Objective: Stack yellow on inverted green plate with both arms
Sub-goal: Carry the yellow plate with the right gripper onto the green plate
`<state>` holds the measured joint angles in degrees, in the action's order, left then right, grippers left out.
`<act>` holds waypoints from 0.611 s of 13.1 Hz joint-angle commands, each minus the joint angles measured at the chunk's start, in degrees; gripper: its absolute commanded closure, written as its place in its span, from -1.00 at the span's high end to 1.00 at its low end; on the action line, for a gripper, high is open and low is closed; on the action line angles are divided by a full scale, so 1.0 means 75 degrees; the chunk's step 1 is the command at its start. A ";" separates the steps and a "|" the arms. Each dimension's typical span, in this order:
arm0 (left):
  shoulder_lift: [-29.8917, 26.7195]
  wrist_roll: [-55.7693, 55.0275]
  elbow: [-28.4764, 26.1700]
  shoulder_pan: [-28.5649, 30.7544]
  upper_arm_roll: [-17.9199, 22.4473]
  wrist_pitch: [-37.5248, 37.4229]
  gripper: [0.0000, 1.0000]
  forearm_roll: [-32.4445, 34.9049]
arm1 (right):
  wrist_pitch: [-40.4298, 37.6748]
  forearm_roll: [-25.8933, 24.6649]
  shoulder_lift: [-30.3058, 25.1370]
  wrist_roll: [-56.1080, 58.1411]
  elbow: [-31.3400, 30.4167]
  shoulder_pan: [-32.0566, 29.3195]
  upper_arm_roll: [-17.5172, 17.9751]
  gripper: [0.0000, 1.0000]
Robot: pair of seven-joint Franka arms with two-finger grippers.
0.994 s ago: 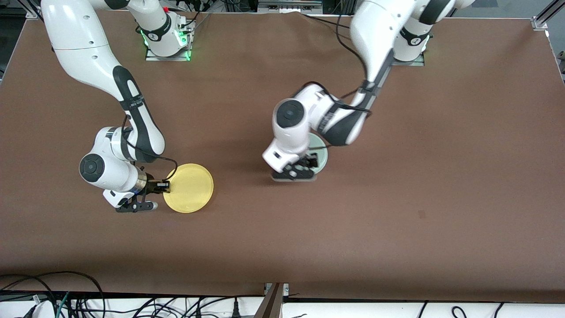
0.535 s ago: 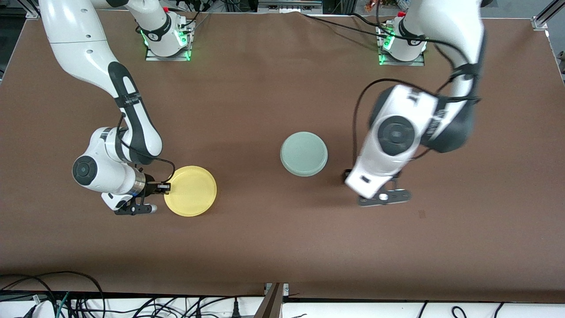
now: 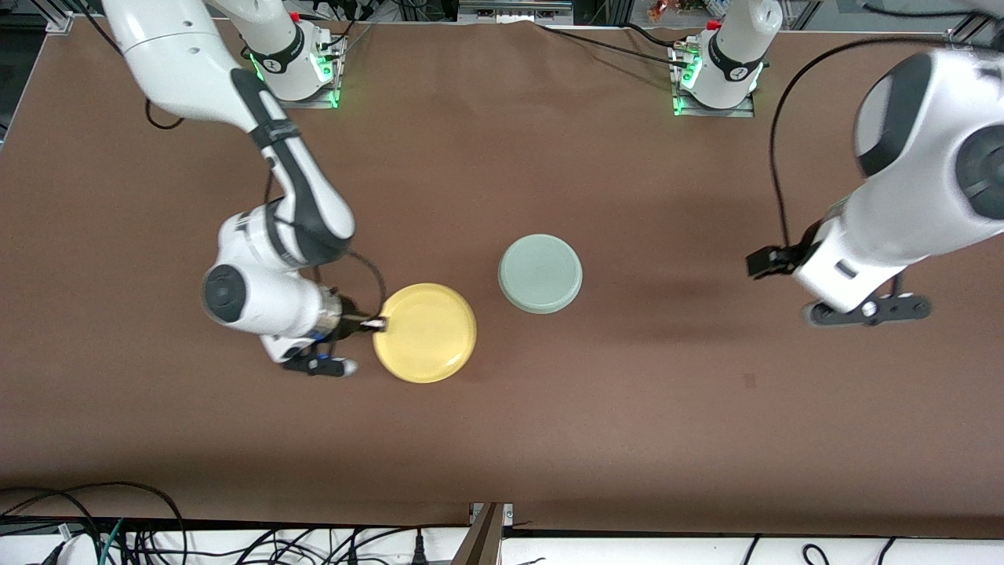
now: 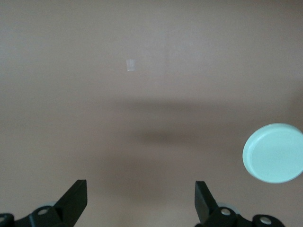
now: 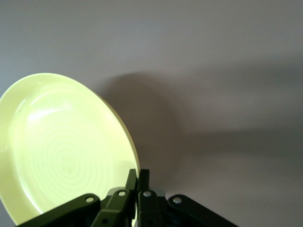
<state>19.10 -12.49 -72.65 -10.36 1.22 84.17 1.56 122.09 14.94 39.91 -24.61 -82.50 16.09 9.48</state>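
The pale green plate (image 3: 540, 273) lies bottom up near the middle of the table; it also shows in the left wrist view (image 4: 274, 152). My right gripper (image 3: 375, 323) is shut on the rim of the yellow plate (image 3: 427, 333) and holds it tilted, a little above the table, beside the green plate toward the right arm's end. In the right wrist view the fingers (image 5: 138, 175) pinch the yellow plate's (image 5: 66, 151) edge. My left gripper (image 3: 867, 310) is open and empty (image 4: 140, 189), over bare table toward the left arm's end.
The brown table top (image 3: 627, 408) carries nothing else. Cables run along the table's edge nearest the front camera (image 3: 118, 526). A small pale mark (image 4: 130, 65) shows on the table in the left wrist view.
My right gripper has carried the yellow plate toward the green plate. My left arm has swung away from the green plate to its own end of the table, leaving that plate uncovered.
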 commanded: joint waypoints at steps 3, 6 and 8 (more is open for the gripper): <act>-0.2065 0.1231 -0.2453 0.1157 -0.0081 0.1034 1.00 -0.0279 | 0.0793 -0.0035 -0.0117 -0.1931 -0.0471 0.1532 0.0049 -1.00; -0.2602 0.1231 -0.2989 0.1275 -0.0081 0.1418 1.00 -0.0057 | 0.1963 -0.0035 -0.0445 -0.2272 -0.1537 0.1990 0.0084 -1.00; -0.3097 0.1220 -0.3671 0.1323 -0.0150 0.1434 1.00 -0.0033 | 0.2248 -0.0035 -0.0446 -0.2471 -0.1727 0.2201 0.0072 -1.00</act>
<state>1.16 -4.06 -93.41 -1.22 1.31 93.21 1.15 136.82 14.87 39.36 -41.29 -91.56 31.68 10.22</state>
